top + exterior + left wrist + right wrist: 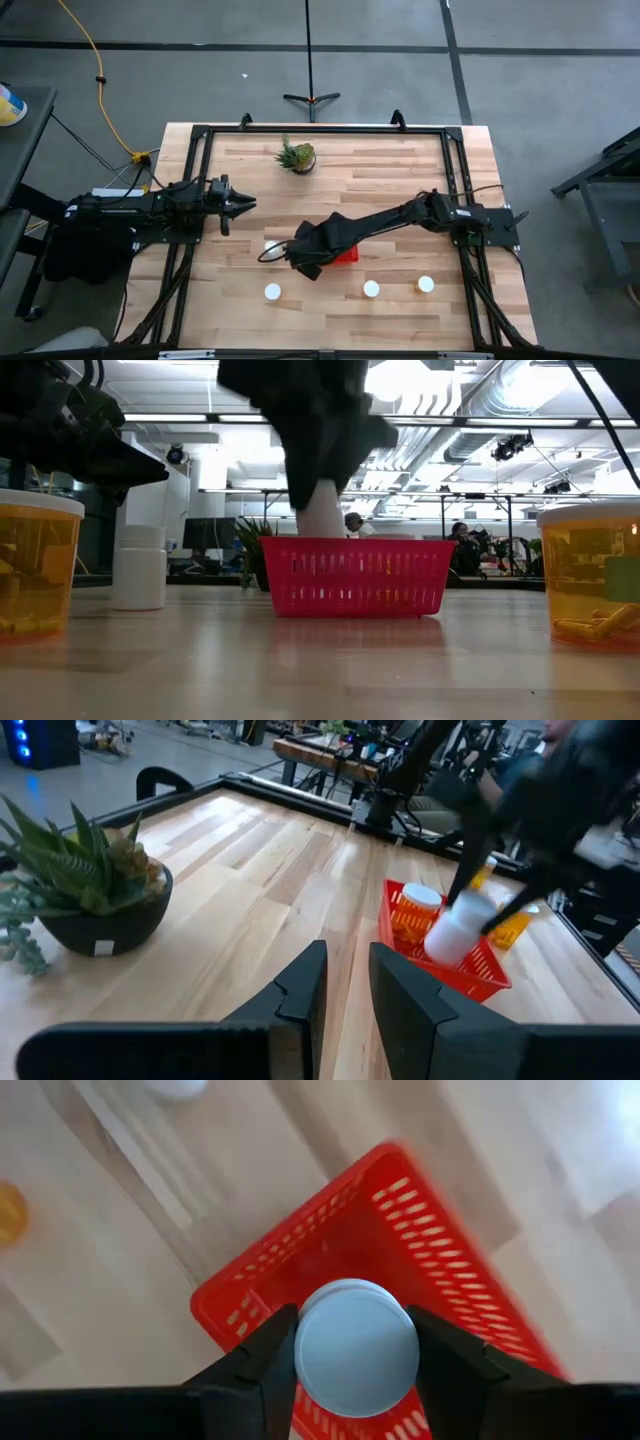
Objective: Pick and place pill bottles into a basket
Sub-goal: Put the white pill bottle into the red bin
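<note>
Right wrist view: right gripper (356, 1355) jaws clamp white pill bottle (356, 1348) over red basket (440, 1230) | left gripper (240, 204) at 9 o'clock, jaws slightly apart

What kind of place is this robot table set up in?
Probably a robotics lab or workshop in an industrial-style building. Exposed ceiling ducts and strip lights hang over workbenches, a yellow cable trails across bare concrete floor, and a person sits far behind the red basket.

Beyond my light wooden table (380, 190): grey concrete floor (540, 90), yellow cable (95, 70), black tripod stand (310, 95), bright ceiling strip lights (470, 420).
</note>
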Robot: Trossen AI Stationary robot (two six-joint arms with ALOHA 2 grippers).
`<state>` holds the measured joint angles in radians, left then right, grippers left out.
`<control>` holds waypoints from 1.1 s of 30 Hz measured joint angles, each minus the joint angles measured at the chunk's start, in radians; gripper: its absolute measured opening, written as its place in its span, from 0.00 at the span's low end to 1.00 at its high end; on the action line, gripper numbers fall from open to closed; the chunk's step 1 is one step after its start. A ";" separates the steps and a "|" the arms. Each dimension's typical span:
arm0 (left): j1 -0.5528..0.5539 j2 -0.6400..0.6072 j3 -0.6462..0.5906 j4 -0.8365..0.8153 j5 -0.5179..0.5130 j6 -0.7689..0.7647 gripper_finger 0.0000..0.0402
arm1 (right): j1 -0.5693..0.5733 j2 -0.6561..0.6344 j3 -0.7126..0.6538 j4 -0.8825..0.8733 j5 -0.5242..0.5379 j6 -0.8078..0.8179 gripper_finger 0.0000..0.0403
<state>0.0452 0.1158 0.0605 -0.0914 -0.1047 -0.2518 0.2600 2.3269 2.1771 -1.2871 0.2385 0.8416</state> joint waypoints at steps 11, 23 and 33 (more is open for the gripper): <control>0.000 0.000 0.000 0.042 0.000 0.022 0.29 | 0.000 0.026 -0.001 -0.032 -0.003 0.059 0.38; 0.000 0.000 0.000 0.042 0.000 0.023 0.29 | 0.021 0.026 -0.001 -0.095 -0.012 0.109 0.38; 0.000 0.000 0.000 0.041 0.000 0.023 0.29 | 0.050 0.026 0.000 -0.144 -0.013 0.163 0.38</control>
<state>0.0455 0.1154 0.0605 -0.0505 -0.1047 -0.2290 0.3105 2.3530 2.1769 -1.4307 0.2254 1.0046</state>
